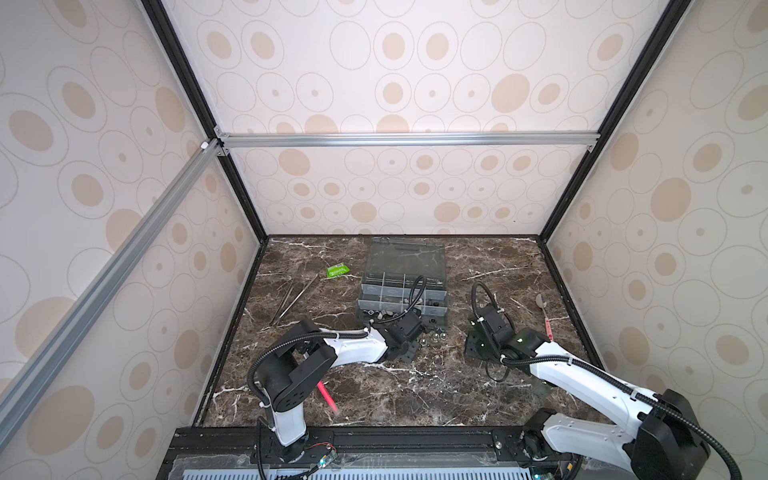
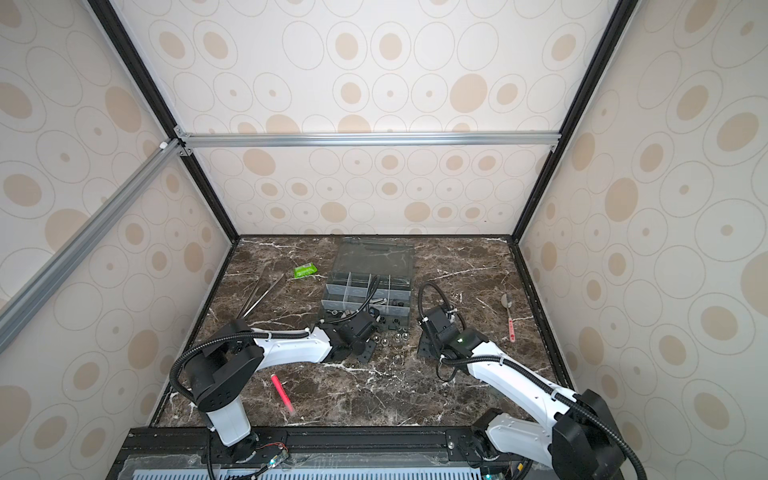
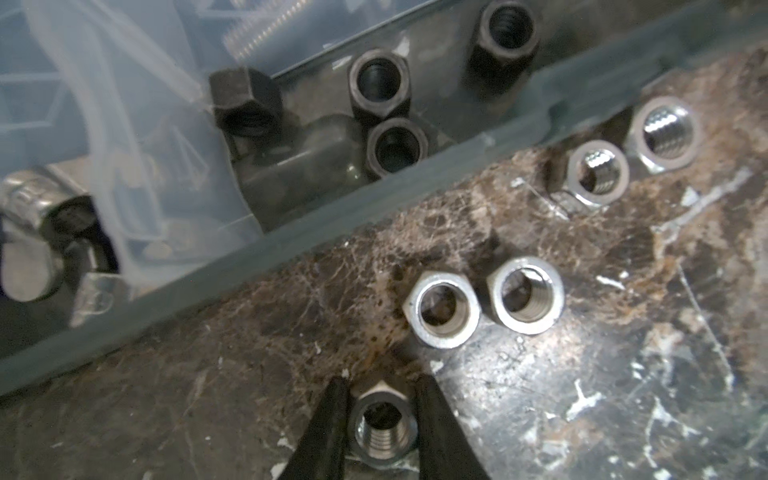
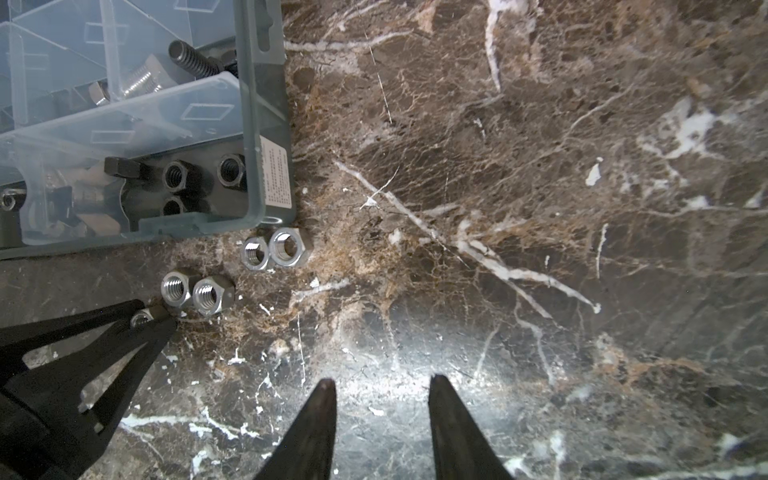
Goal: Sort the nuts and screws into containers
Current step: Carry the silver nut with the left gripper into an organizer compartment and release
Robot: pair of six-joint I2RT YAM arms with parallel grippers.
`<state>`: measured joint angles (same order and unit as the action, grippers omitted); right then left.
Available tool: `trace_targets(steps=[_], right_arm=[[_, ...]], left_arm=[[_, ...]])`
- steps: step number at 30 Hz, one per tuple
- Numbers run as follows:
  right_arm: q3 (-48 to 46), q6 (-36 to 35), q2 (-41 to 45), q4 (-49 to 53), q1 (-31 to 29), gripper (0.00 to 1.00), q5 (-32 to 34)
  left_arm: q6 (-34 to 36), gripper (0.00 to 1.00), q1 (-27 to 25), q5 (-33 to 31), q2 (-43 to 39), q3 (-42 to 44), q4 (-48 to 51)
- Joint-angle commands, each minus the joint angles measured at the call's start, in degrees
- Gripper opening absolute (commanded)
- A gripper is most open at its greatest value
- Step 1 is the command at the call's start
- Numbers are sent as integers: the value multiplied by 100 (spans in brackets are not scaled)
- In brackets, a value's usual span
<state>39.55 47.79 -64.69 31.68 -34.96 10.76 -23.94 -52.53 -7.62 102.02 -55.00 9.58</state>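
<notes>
Left gripper: clamped on a silver nut, down at the table, near the box.
Right gripper: fingers apart, nothing between, over bare table to the right of the nuts.
Loose nuts: four, silver, in two close pairs on the table between the gripped nut and the box's near edge.
Black nuts: four, inside the near right corner compartment.
Screws: one silver, one black, lying in the row behind.
Lid: open, behind the compartments.
</notes>
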Motion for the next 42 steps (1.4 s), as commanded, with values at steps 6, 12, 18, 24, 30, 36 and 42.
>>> trace_targets(steps=[6,12,18,24,30,36,42], right_arm=[[-113,149,131,83,-15,40,79],[-125,151,220,140,-16,40,114],[-139,175,265,156,-14,40,100],[-49,144,313,248,-11,40,115],[17,133,418,369,-13,40,136],[-3,151,612,555,-13,40,229],[-138,257,832,646,-13,40,290]], left_arm=[[76,19,-55,-198,-130,16,198],[200,20,-56,-331,-557,-6,272],[530,20,14,-551,-1063,-304,303],[929,21,513,-573,-1122,-766,235],[1094,21,1286,-193,-640,-1312,158],[1225,21,1636,-16,-41,-1890,229],[1230,21,1847,187,281,-2115,210]])
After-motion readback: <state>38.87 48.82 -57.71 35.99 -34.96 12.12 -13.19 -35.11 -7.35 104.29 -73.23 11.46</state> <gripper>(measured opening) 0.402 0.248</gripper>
